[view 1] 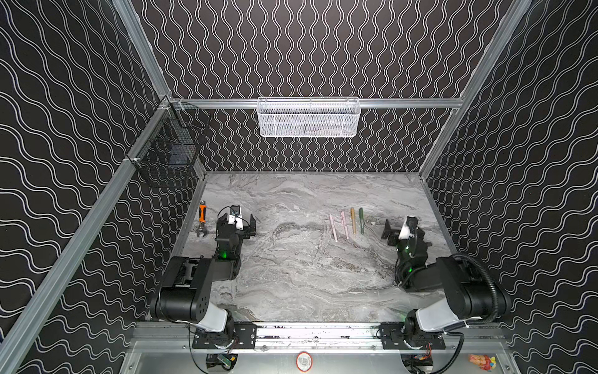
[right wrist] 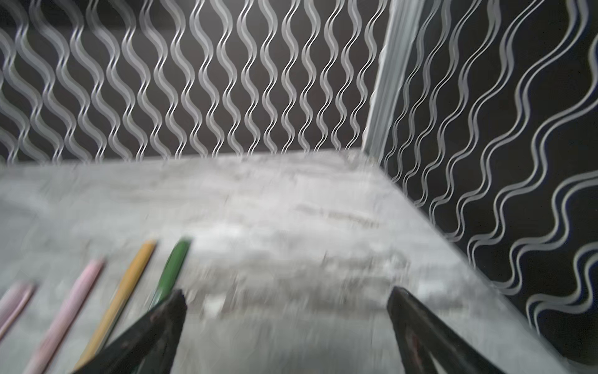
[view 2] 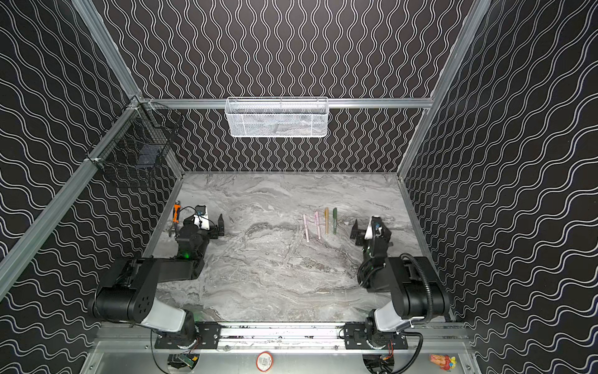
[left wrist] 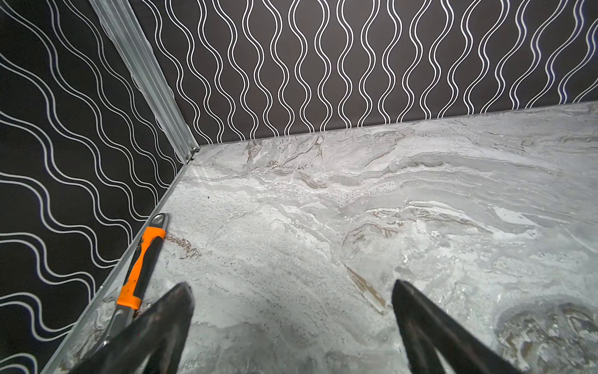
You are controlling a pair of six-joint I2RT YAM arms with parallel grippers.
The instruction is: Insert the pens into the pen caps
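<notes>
Left claw (left wrist: 291, 289) spread, empty, over worktop (view 1: 291, 275) nr wrench (view 1: 202, 220). Black wire basket (view 1: 168, 152), L wall: dark item, unclear. White mesh basket (view 1: 308, 118), back rail: contents unclear. Four pens (view 1: 345, 225) in row R of centre. Right claw (right wrist: 286, 296) spread, empty, by green pen (view 1: 361, 221). Front sticker (view 1: 304, 361) unreadable.

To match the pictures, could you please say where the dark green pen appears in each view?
In both top views: dark green pen, right end of the row.
Left wrist: not in it.
Right wrist: green pen, blurred, beside the gold pen.
Shared landmark: that gold pen.
</notes>
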